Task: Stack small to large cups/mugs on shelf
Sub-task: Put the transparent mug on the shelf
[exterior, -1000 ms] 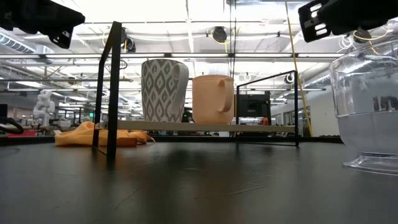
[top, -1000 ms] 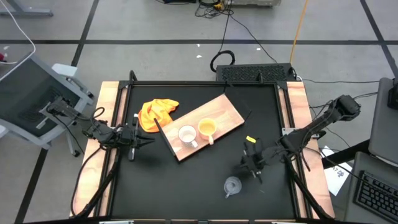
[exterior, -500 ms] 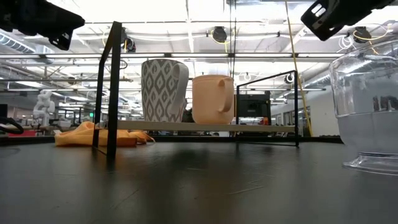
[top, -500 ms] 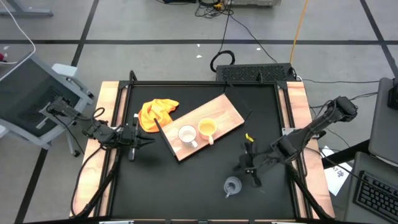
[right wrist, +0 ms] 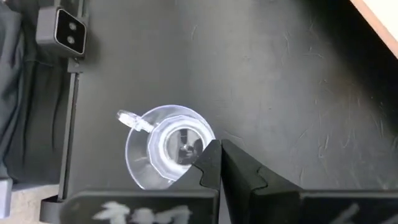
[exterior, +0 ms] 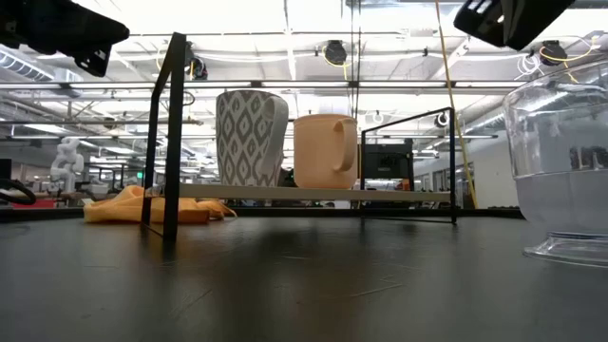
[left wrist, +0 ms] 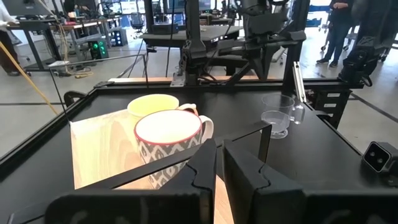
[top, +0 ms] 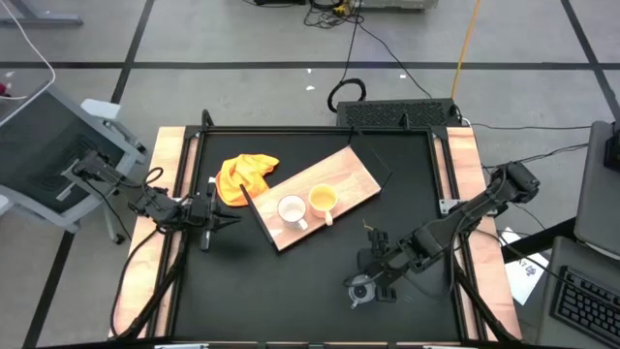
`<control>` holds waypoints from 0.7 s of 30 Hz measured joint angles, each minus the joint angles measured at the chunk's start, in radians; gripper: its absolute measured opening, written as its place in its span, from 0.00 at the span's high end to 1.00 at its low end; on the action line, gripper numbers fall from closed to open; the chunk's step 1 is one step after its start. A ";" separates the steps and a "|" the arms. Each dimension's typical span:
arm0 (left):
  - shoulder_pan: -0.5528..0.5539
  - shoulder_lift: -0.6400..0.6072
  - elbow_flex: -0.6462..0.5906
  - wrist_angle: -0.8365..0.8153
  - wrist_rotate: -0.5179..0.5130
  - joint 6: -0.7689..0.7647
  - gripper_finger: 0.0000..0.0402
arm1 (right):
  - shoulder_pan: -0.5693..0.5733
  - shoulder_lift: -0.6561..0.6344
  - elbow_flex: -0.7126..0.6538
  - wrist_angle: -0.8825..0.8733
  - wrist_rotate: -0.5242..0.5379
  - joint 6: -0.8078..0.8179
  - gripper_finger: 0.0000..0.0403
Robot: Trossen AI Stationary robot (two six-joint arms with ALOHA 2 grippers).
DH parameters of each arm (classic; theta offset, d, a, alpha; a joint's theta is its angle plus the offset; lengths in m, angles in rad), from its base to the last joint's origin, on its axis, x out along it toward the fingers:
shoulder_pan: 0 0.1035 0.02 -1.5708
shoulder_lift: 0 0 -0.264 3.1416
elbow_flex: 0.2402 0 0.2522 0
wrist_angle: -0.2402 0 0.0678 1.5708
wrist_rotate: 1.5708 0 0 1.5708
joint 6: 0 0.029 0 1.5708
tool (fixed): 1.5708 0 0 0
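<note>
The clear glass cup [top: 360,289] stands upright on its base on the black tabletop near the front, and also shows in the low view [exterior: 562,171] and the right wrist view [right wrist: 166,155]. My right gripper [right wrist: 219,149] is shut and hovers just above the cup's rim, beside it in the high view [top: 376,279]. The white patterned mug [top: 292,209] and the yellow-orange mug [top: 323,200] stand upright side by side on the wooden shelf [top: 344,173]. My left gripper [left wrist: 219,155] is shut and waits at the table's left [top: 208,215], facing the mugs.
A yellow-orange cloth [top: 243,174] lies on the table at the shelf's far-left end. The shelf stands raised on thin black legs [exterior: 172,133]. A small black camera block [right wrist: 69,31] sits at the table's near edge by the glass cup.
My right gripper has gone toward the table's near edge and left, from beside the shelf's right end to just above the glass cup. Its fingers stay shut. The cup and both mugs have not moved.
</note>
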 joint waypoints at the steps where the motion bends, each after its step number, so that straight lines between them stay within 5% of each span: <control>1: 0.000 0.000 0.000 0.000 0.000 0.000 0.92 | 0.000 0.007 0.014 -0.014 -0.001 0.000 1.00; 12: 0.000 0.000 0.000 -0.001 0.000 0.000 0.92 | 0.000 0.015 0.030 -0.042 -0.105 -0.002 0.98; 21: 0.000 0.000 0.000 -0.001 0.000 0.002 0.92 | -0.001 0.015 0.030 -0.043 -0.107 0.003 0.79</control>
